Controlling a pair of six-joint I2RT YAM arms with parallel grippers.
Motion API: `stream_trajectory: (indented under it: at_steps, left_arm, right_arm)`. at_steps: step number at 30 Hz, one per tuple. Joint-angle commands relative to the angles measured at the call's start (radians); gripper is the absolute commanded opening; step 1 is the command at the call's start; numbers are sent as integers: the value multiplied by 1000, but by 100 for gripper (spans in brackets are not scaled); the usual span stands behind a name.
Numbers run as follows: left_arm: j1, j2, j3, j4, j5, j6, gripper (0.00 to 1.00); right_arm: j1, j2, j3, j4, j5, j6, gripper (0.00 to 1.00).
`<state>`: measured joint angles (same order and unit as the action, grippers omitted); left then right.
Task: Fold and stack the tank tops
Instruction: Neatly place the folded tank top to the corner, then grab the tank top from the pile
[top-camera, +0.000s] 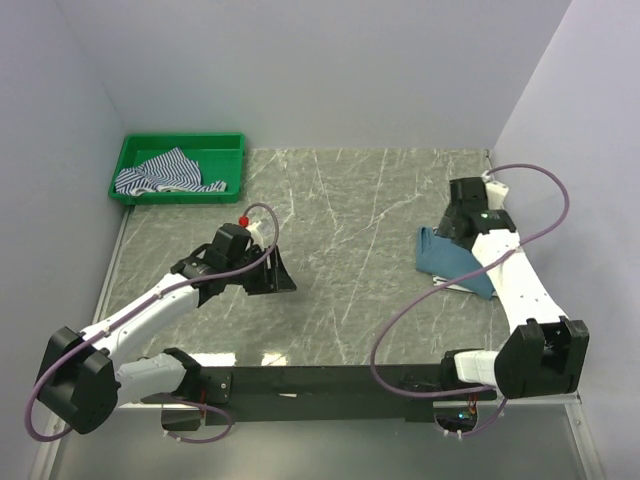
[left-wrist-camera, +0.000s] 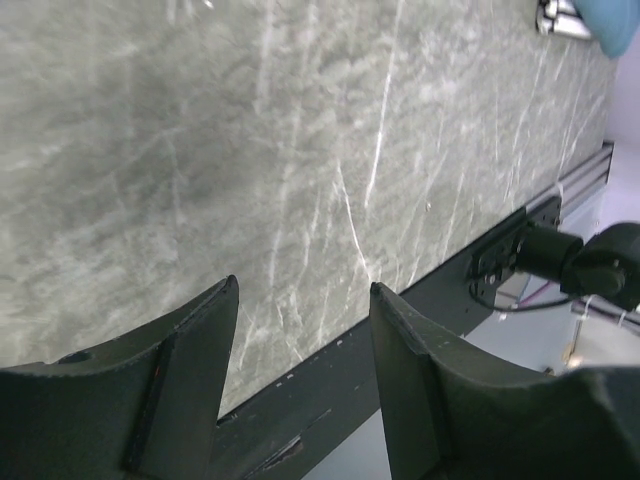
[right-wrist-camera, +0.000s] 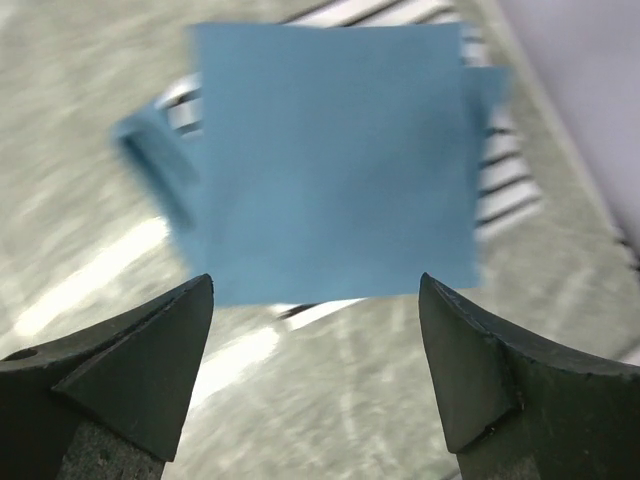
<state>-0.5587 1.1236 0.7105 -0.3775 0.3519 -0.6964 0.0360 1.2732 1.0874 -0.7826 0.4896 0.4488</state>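
Over the folded teal tank top (right-wrist-camera: 330, 160) the right tool (right-wrist-camera: 315, 282) hangs wide and empty, the left tool (left-wrist-camera: 303, 284) only part open: best it lifts straight up, clear of the fold.

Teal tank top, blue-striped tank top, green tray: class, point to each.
teal tank top (right-wrist-camera: 330, 160): right wrist view, folded face.
blue-striped tank top (top-camera: 165, 175): top view, crumpled middle.
green tray (top-camera: 185, 139): top view, far rim.
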Motion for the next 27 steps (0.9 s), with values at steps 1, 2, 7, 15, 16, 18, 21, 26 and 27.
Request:
stream_trajectory:
  at_steps: [1,2,7,15,16,18,21,26,27]
  left_arm:
    - [29,-5,1,37,15,1,61]
    - [42,-5,1,34,10,1,61]
    - [80,-7,3,41,-16,-9,62]
    - [115,-1,38,28,-176,-60,61]
    - [137,2,53,22,-203,-89,61]
    - [170,30,133,2,-269,-117,62]
    - [262,129,324,-66,-397,-166,64]
    - [422,321,602,-169,-761,-305,72]
    - [449,390,683,-190,-792,-333,76]
  right_arm:
    - [105,-49,-11,74,-8,77,89]
    - [129,-55,-15,88,-23,80,89]
    - [274,-87,-62,189,-97,134,89]
    - [475,-139,-198,414,-224,171,90]
    - [482,-147,-222,430,-252,169,90]
    - [487,-147,-239,451,-279,154,91]
    - [487,-144,-264,491,-313,124,91]
    - [490,-117,-284,531,-373,84,91]
    - [490,-109,-288,546,-385,80,91]
